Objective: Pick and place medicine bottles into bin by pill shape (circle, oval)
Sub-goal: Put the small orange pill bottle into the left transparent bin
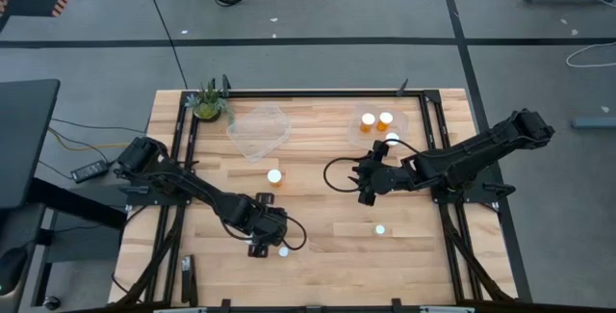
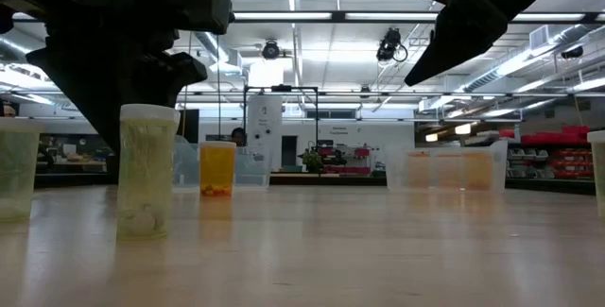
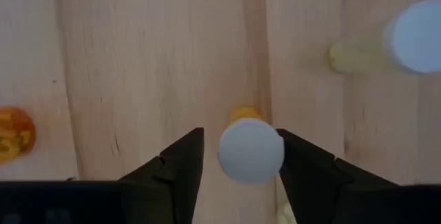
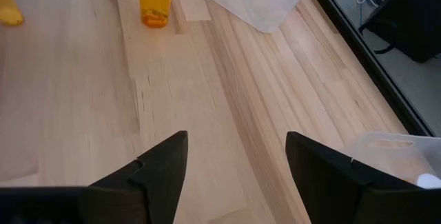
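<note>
**Left gripper straddles a capped bottle**

The left arm reaches low toward the table's six o'clock edge, its gripper (image 3: 238, 158) pointing straight down over a medicine bottle (image 3: 251, 150); the fingers (image 3: 180, 163) flank the white cap, one finger just beside it, the other slightly apart, not clamped. The right arm stretches in from three o'clock, right gripper (image 4: 236, 158) spread wide and empty above bare wood. Another bottle (image 1: 275, 177) stands near centre; three (image 1: 376, 120) sit in the clear bin (image 1: 409, 128) at one o'clock.

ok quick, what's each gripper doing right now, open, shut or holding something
left gripper: open, fingers on either side of a white-capped medicine bottle, not gripping it yet.
right gripper: open, holding nothing, above bare table.
</note>
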Motion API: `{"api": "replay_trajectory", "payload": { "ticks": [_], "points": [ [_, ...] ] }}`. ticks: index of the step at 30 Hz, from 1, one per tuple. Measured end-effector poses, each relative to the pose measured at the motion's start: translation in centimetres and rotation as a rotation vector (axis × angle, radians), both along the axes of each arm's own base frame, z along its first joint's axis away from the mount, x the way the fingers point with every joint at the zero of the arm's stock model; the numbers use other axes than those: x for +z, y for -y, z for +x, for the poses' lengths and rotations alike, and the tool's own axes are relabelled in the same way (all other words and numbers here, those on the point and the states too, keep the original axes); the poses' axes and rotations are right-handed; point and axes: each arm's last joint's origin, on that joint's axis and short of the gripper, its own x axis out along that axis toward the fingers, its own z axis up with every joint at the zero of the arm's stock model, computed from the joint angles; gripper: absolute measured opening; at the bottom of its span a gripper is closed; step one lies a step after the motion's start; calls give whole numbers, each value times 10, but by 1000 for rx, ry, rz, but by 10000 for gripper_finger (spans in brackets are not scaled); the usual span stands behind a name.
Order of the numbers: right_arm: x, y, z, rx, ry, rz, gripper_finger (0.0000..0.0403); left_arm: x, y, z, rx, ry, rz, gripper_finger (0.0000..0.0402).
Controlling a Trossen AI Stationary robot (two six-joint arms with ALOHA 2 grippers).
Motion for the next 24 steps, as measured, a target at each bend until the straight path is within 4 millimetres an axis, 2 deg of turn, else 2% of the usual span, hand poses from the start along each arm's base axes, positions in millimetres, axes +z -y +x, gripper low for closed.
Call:
{"api": "replay_trajectory", "payload": {
  "ticks": [11,17,24],
  "points": [
    [0,0,0,0,-1,-1,252,2,-1,-1,-16,1,5,123],
    [0,0,0,0,-2,0,252,8,-1,1,-25,-11,15,123],
    [0,0,0,0,-2,0,252,25,-7,8,-55,-11,62,121]
  ]
}}
